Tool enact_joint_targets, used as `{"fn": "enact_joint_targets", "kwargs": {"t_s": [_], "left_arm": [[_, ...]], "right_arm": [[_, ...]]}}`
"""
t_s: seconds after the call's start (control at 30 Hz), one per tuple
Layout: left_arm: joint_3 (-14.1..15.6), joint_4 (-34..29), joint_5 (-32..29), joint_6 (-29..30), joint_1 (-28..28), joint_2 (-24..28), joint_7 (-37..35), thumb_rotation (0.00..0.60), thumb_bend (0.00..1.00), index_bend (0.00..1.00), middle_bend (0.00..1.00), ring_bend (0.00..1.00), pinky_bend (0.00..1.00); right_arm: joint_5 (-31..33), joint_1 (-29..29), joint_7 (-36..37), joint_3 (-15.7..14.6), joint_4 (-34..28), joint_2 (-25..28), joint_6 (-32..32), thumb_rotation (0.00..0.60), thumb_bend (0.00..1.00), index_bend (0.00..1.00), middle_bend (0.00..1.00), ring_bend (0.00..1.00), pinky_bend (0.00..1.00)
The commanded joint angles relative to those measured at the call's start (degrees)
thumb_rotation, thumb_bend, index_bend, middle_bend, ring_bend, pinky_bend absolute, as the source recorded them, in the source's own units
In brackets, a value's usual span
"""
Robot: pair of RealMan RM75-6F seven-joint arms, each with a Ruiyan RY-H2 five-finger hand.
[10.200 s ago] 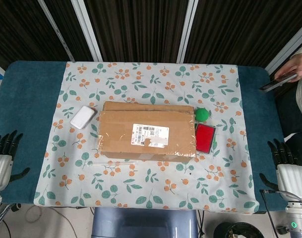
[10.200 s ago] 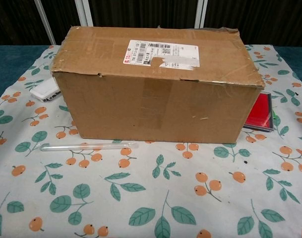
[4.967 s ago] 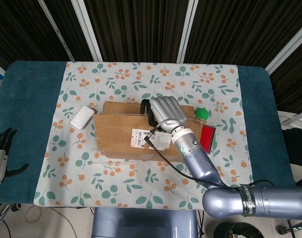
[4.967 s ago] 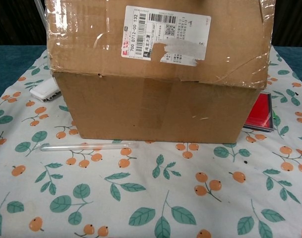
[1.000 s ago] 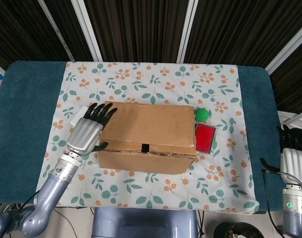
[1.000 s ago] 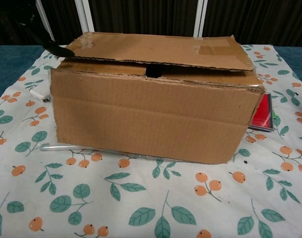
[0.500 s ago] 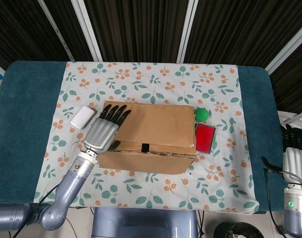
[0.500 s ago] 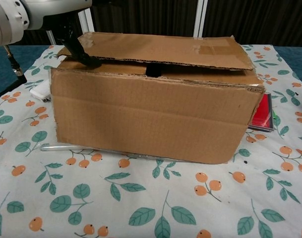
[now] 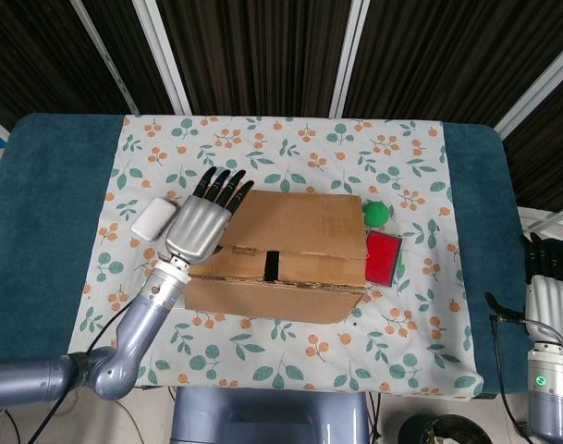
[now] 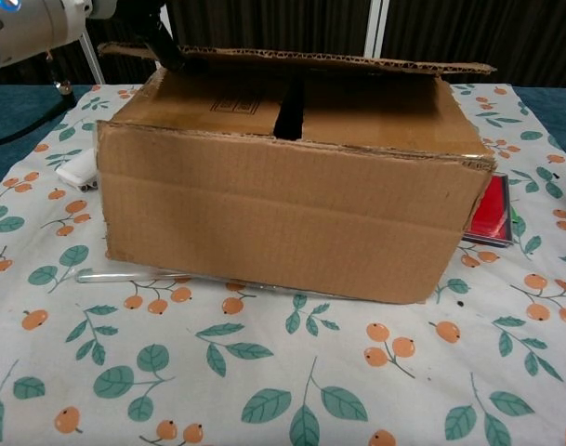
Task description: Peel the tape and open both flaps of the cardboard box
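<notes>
Head view shows the left hand (image 9: pixel 200 227) pushing up the far flap (image 9: pixel 295 224) at nine o'clock of the cardboard box (image 9: pixel 274 264), table-centre, now lifted higher (inner flaps exposed); right hand (image 9: pixel 545 301) idle, fingers unclear.

A lab-like test booth: a floral cloth (image 9: pixel 290 153) on a blue table (image 9: pixel 50 203), before dark slatted panels (image 9: pixel 253 55).

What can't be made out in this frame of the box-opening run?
- Inside of the cardboard box: both views show only a dark slit between inner flaps.
- Left hand push on the raised flap: in the head view the hand's back hides the contact; the chest view's top edge cuts it off.
- Right hand: at the head view's right edge, finger pose unclear.
- Red item: partly behind the box in the chest view.
</notes>
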Motion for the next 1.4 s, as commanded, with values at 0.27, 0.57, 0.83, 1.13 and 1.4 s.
{"fn": "enact_joint_targets", "kwargs": {"t_s": [0.27, 0.57, 0.83, 1.13, 1.4], "left_arm": [[-5.98, 15.61, -0.61, -5.75, -9.35, -0.65, 0.1, 0.6, 0.31, 0.0, 0.0, 0.0, 0.0], [-7.12, 30.18, -2.35, -10.37, -15.73, -4.02, -1.17, 0.6, 0.31, 0.0, 0.0, 0.0, 0.0], [-5.85, 45.37, -4.71, -14.83, -20.05, -9.38, -1.84, 0.6, 0.31, 0.0, 0.0, 0.0, 0.0], [-3.56, 45.05, -3.06, -15.52, -19.26, -8.95, -5.15, 0.6, 0.29, 0.0, 0.0, 0.0, 0.0], [-1.66, 30.41, 0.5, -14.97, -14.9, 0.4, -9.66, 0.6, 0.28, 0.0, 0.0, 0.0, 0.0]], "right_arm": [[-0.14, -1.13, 1.22, 1.78, -0.06, 0.19, -1.49, 0.6, 0.26, 0.0, 0.0, 0.0, 0.23], [0.01, -2.02, 1.73, 3.23, 0.11, 0.34, -2.38, 0.6, 0.26, 0.0, 0.0, 0.0, 0.23], [0.13, -2.68, 1.99, 4.22, -0.1, 0.36, -3.44, 0.6, 0.26, 0.0, 0.0, 0.0, 0.23], [-0.3, -3.43, 2.07, 4.89, -0.32, 0.36, -4.07, 0.6, 0.26, 0.0, 0.0, 0.0, 0.23], [-0.57, -3.66, 1.76, 5.49, -0.58, 0.36, -5.01, 0.6, 0.26, 0.0, 0.0, 0.0, 0.23]]}}
